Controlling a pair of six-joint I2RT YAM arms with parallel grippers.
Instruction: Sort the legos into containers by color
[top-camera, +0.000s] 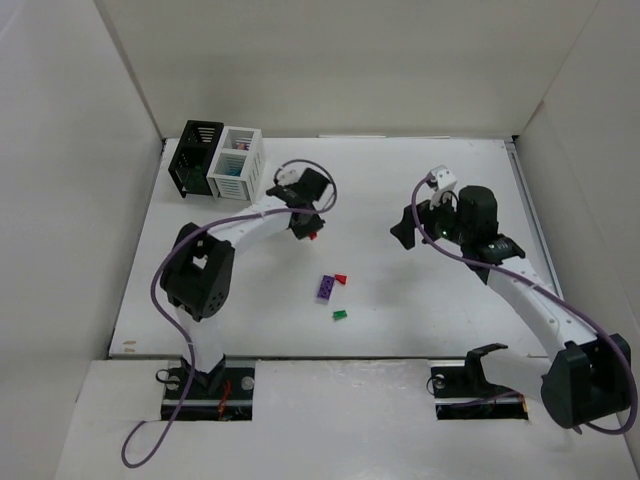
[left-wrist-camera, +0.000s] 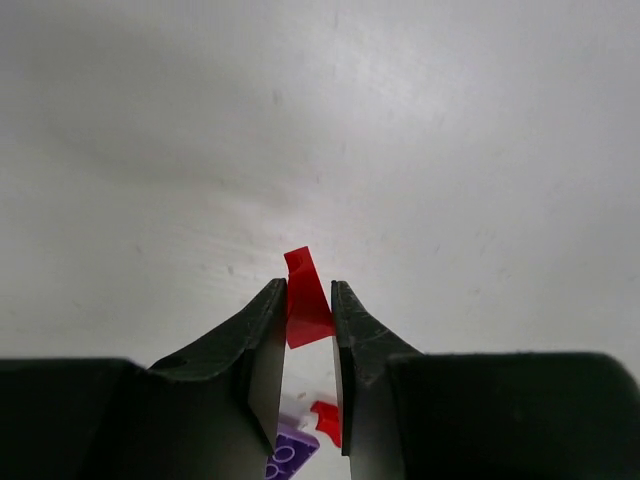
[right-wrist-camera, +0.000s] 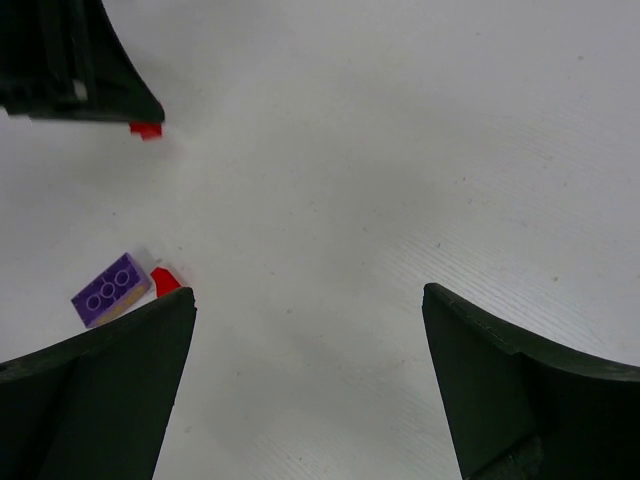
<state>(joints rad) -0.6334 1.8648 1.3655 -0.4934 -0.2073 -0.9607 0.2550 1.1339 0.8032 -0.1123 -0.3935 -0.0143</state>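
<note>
Left pincer (left-wrist-camera: 309, 300) and right pincer (right-wrist-camera: 308, 295) are black, on white, purple-cabled arms (top-camera: 530, 310).

Left gripper (left-wrist-camera: 308, 296) clamped; right gripper (right-wrist-camera: 308, 294) spread wide.

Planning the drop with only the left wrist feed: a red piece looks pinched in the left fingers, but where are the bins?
Observer: The black bin and white bin stand side by side at the far-left corner of the table, beyond the left gripper and its red piece.
Operator: Is the right gripper in the way?
Observer: No; it hovers open and empty, right of centre.
Operator: Anything loose I can't see?
Observer: A green piece lies nearer the front edge than the purple brick.
</note>
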